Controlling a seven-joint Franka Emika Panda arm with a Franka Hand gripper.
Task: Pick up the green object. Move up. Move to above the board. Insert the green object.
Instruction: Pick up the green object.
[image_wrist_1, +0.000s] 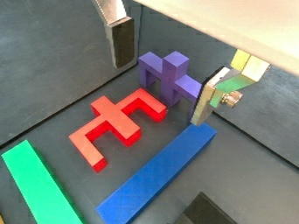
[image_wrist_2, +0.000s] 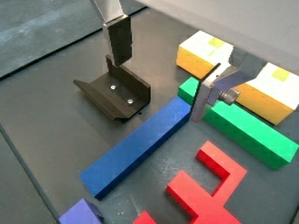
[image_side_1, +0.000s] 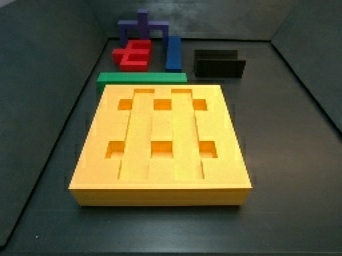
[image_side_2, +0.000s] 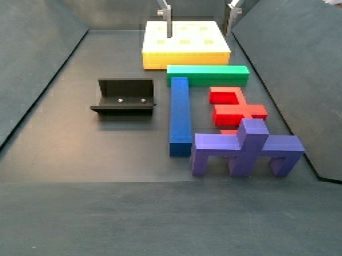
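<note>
The green object (image_side_2: 207, 72) is a long bar lying flat on the floor against the near edge of the yellow board (image_side_2: 187, 45); it also shows in a side view (image_side_1: 140, 76) and in both wrist views (image_wrist_1: 35, 188) (image_wrist_2: 246, 131). My gripper (image_side_2: 198, 10) hangs high over the loose pieces, open, with nothing between its fingers. In both wrist views the gripper (image_wrist_1: 162, 87) (image_wrist_2: 163, 87) shows as two widely spaced silver fingers (image_wrist_1: 117, 35) (image_wrist_2: 117, 39), well above the floor. The board (image_side_1: 167, 140) has grooves and six square holes.
A long blue bar (image_side_2: 178, 110) lies at right angles to the green object. Beside the bar are a red block (image_side_2: 237, 105) and a blue-purple arch-shaped piece (image_side_2: 247, 150). The black fixture (image_side_2: 124, 97) stands on the bar's other side. Dark walls enclose the floor.
</note>
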